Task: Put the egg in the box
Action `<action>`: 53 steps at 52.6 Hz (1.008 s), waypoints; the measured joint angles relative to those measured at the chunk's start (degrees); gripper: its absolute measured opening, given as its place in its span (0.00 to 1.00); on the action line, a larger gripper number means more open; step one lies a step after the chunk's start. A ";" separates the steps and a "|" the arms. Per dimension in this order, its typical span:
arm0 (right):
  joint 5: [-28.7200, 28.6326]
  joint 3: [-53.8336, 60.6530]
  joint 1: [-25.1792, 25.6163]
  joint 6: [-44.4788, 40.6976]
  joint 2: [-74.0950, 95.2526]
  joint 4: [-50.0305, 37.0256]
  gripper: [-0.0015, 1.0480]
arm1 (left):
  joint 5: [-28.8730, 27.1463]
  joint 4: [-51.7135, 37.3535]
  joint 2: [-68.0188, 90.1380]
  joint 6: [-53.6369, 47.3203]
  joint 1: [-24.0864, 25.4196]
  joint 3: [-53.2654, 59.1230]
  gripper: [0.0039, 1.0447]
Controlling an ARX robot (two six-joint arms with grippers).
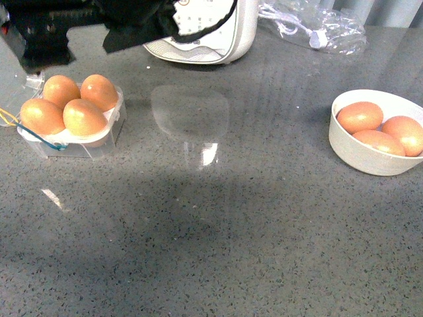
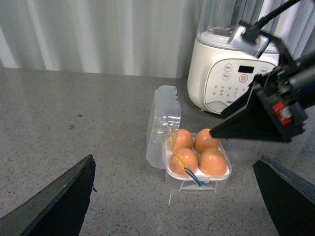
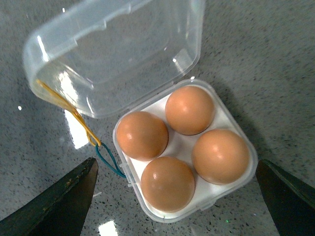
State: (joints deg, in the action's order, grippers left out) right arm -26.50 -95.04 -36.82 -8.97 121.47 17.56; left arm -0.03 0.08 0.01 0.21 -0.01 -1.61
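The clear egg box [image 1: 99,142] stands at the table's left with its lid [image 3: 113,54] open. Each of its four holes holds a brown egg [image 3: 168,183]; I cannot tell them apart. Yellow and blue bands [image 3: 93,140] hang at its hinge side. My right gripper [image 3: 176,163] is open and empty, straight above the box, with the fingers clear of the eggs. Its arm [image 1: 46,33] shows dark over the box in the front view. My left gripper [image 2: 173,161] is open and empty, held high on the near side of the box [image 2: 197,179]. It is out of the front view.
A round white bowl [image 1: 353,155] with three brown eggs [image 1: 360,116] sits at the right. A white blender base [image 1: 218,33] stands at the back, and it also shows in the left wrist view [image 2: 231,81]. A crumpled clear plastic bag [image 1: 324,30] lies at the back right.
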 joint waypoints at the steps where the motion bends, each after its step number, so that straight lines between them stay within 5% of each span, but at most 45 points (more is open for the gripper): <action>1: 0.00 0.66 0.33 0.59 -0.90 -0.63 0.93 | 0.00 0.00 0.00 0.02 0.00 0.00 0.94; 11: 10.01 13.60 5.75 7.72 -13.35 -12.44 0.93 | 0.00 0.00 0.00 0.02 0.00 0.00 0.94; 16: 39.56 30.40 7.54 8.24 -19.78 -42.16 0.77 | 0.11 0.00 0.00 0.00 0.00 0.00 0.94; 20: 50.80 43.95 10.36 8.35 -25.64 -59.63 0.62 | -0.02 0.00 0.00 0.00 0.00 0.00 0.94; 27: 46.60 62.45 16.76 8.37 -37.33 -69.83 0.29 | 0.02 0.00 0.00 0.00 0.00 0.00 0.94; 36: 42.07 71.84 20.26 8.35 -43.78 -71.10 0.04 | -0.02 0.00 0.00 0.02 0.00 0.00 0.94; 53: 36.61 82.58 26.32 8.37 -55.56 -70.29 0.03 | 0.00 0.00 0.00 0.00 0.00 0.00 0.94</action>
State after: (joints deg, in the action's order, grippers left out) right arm 10.11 -12.47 -10.50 -0.60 65.91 -52.73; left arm -0.03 0.08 0.01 0.21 -0.01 -1.61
